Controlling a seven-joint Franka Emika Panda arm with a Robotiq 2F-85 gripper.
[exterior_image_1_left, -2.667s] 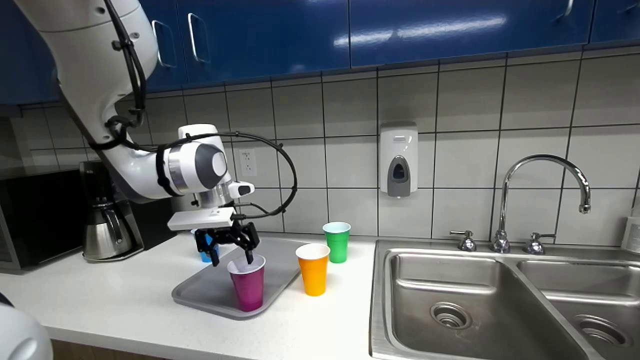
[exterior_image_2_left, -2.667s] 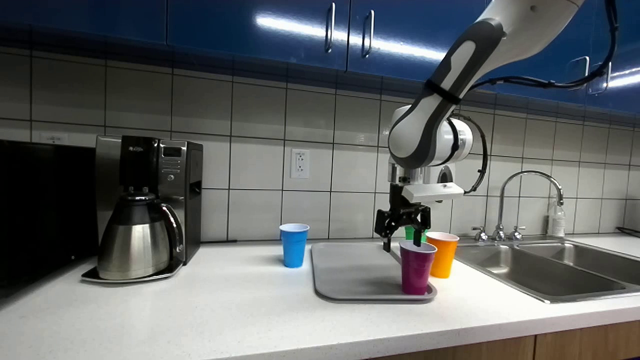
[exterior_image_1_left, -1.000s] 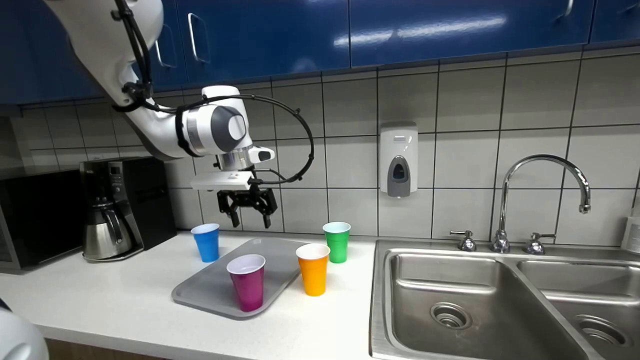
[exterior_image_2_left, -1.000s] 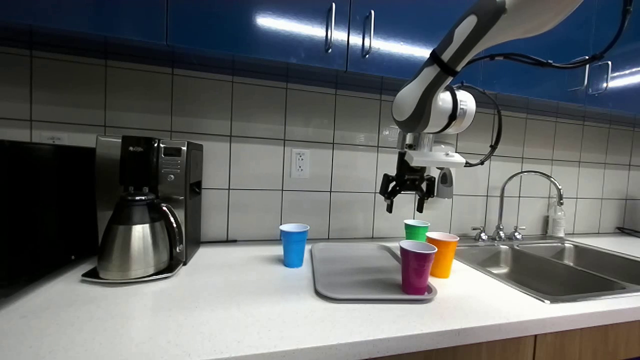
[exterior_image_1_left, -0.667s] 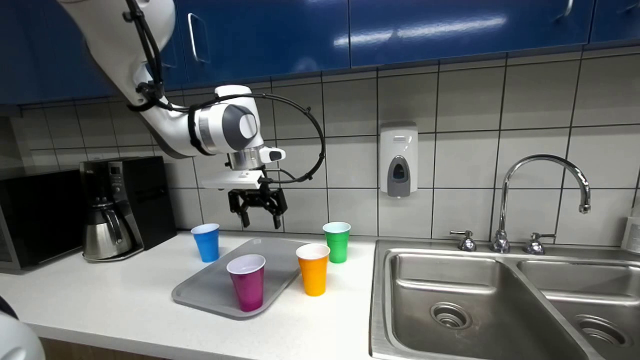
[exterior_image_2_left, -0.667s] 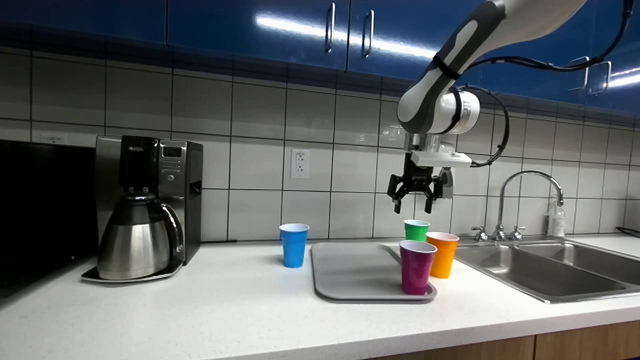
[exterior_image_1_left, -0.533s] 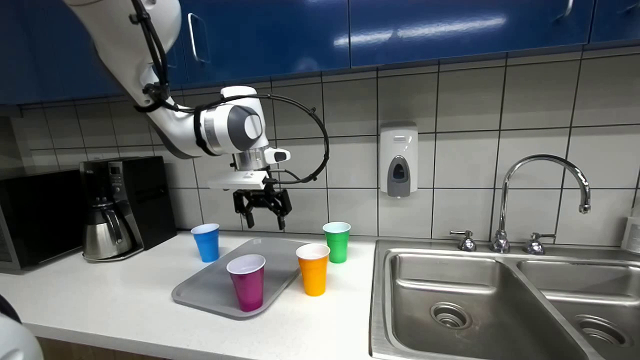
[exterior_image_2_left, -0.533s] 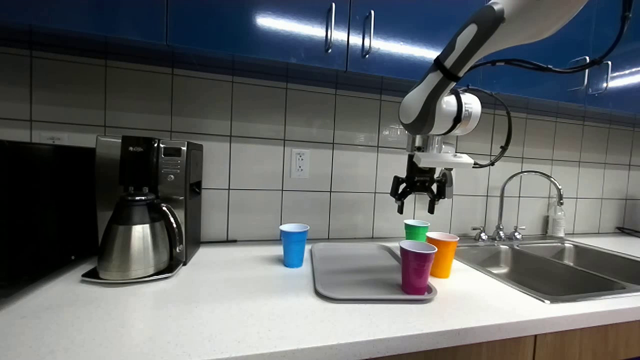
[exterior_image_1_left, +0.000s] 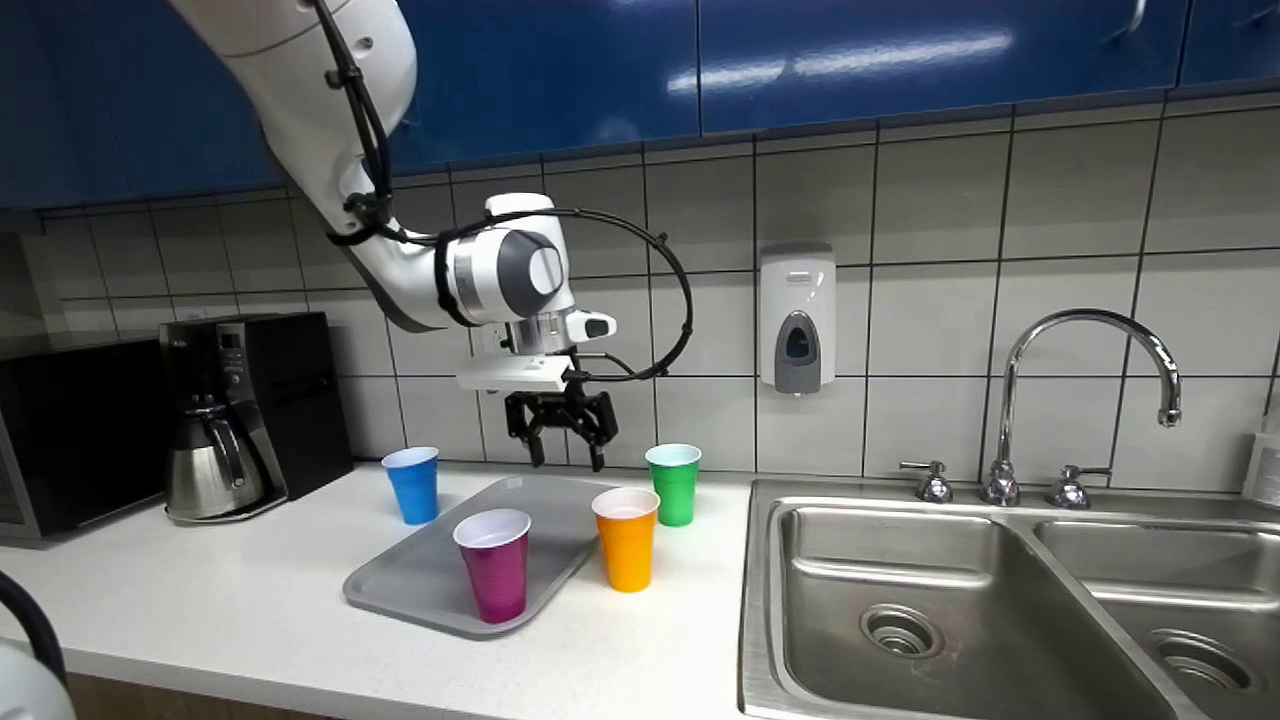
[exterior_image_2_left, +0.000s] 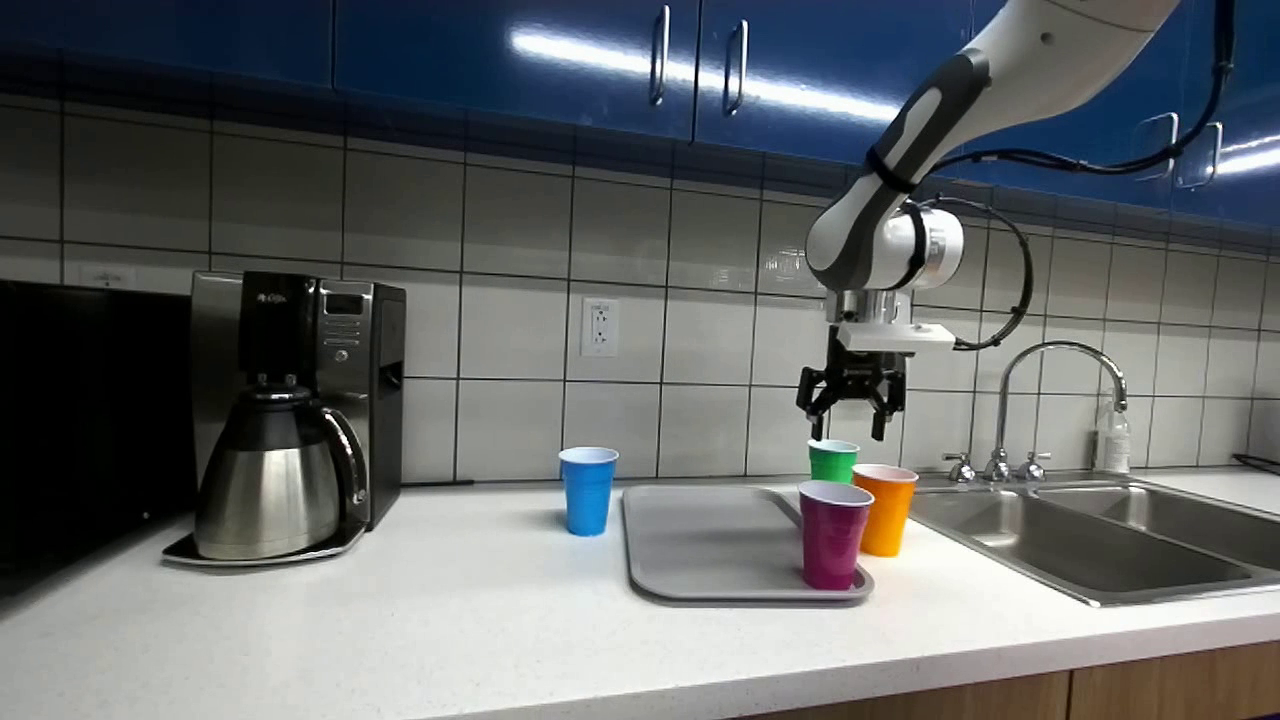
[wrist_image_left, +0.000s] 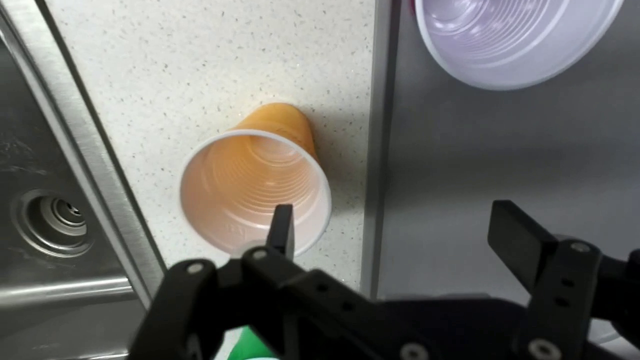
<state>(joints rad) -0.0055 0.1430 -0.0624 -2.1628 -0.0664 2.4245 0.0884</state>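
The gripper (wrist_image_left: 393, 220), at the bottom of the wrist view, hangs in the air with its two fingers spread well apart. One fingertip overlaps the mouth of the orange cup (wrist_image_left: 250, 180), left of that frame's middle, but both exterior views show it above the rim, apart. The cup stands upright on the counter (exterior_image_2_left: 450, 620), just beside the gray tray (wrist_image_left: 450, 160), which fills the right of the wrist view. On the tray, in the upper right, stands the purple cup (wrist_image_left: 515, 45); the green cup (wrist_image_left: 248, 346) shows at the lower edge, partly hidden by the gripper. Farther off, near an exterior view's middle, the blue cup (exterior_image_2_left: 588, 495) stands just left of the tray. The sink (exterior_image_1_left: 762, 600) fills the lower right of an exterior view, under a curved faucet (exterior_image_1_left: 1085, 315). In both exterior views a coffee maker (exterior_image_2_left: 345, 380) stands at the left, and blue cabinets (exterior_image_2_left: 450, 60) run along the top.
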